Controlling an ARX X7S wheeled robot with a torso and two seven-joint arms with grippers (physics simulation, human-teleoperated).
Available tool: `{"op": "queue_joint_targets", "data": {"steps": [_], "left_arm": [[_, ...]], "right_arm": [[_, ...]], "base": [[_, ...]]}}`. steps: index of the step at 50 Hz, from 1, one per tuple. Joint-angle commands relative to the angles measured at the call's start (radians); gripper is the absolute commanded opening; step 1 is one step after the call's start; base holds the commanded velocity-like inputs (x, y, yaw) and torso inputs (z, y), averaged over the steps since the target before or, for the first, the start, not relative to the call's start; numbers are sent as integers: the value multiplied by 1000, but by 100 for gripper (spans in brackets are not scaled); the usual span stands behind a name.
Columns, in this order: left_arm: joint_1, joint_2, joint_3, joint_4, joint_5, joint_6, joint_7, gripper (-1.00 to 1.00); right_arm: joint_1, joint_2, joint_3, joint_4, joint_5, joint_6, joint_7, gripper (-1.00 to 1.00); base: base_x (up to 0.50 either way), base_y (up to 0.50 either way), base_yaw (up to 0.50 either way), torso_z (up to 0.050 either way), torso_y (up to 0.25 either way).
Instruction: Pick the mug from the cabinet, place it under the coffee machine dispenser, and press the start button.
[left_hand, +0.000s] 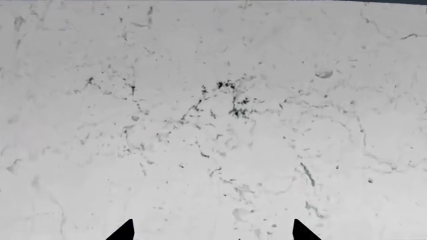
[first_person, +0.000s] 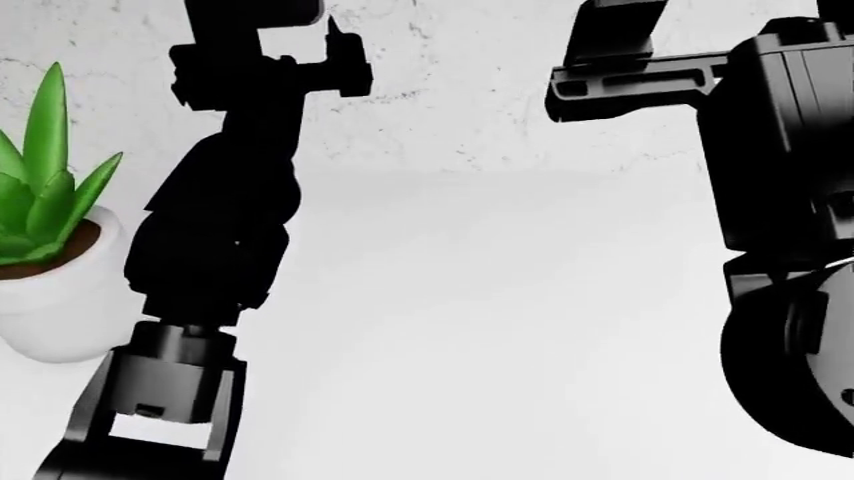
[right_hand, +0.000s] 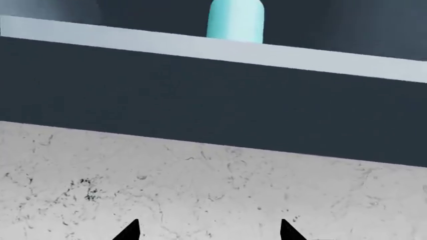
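The mug (right_hand: 235, 20), light turquoise, stands upright on a pale shelf (right_hand: 100, 34) inside the dark cabinet (right_hand: 200, 95); its top is cut off by the frame edge and no handle shows. My right gripper (right_hand: 210, 233) is open and well short of the mug, facing the speckled marble wall (right_hand: 200, 190) below the cabinet. My left gripper (left_hand: 213, 234) is open too, with nothing between its fingertips (left_hand: 124, 232), and faces bare marble wall. The coffee machine, its dispenser and the start button are out of view.
In the head view both black arms are raised, the left arm (first_person: 214, 230) and the right arm (first_person: 787, 200), with their grippers cut off at the top. A green plant in a white pot (first_person: 60, 300) stands at the left on the white counter (first_person: 507, 350).
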Motion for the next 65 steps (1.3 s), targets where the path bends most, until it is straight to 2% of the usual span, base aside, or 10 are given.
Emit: {"op": "queue_joint_targets", "data": {"steps": [1,4,9,17,20,24,38,46,49,65], "left_arm": [[-70,54,-34,-453,3,292,47,100],[-134,80,-42,-675,-17,404,94,100],[-205,86,94,-875,-158,503,171,100],[-216,82,110,-903,-224,501,200,100],[-218,82,110,-903,-222,494,200,100],[-217,83,112,-904,-216,488,201,100],[-215,84,139,-904,-209,487,185,100],[-216,84,160,-904,-212,484,180,100],[-216,84,168,-904,-215,484,180,100],[-216,84,195,-904,-228,486,178,100]], "right_arm": [[55,7,44,-75,146,8,118,100],[79,8,52,-96,196,7,144,100],[137,-8,65,-147,275,2,243,100],[344,-56,41,-169,439,-9,411,100],[572,32,-189,-158,462,-194,411,100],[1008,96,-668,-153,474,-492,411,100],[1010,-29,-292,16,603,-114,412,100],[1010,-174,-122,210,590,132,412,100],[1008,-224,-111,275,575,147,411,100],[917,-303,-157,679,276,151,41,100]], "base": [[0,0,0,0,0],[0,0,0,0,0],[0,0,0,0,0],[0,0,0,0,0],[0,0,0,0,0],[0,0,0,0,0],[0,0,0,0,0],[0,0,0,0,0],[0,0,0,0,0],[0,0,0,0,0]]}}
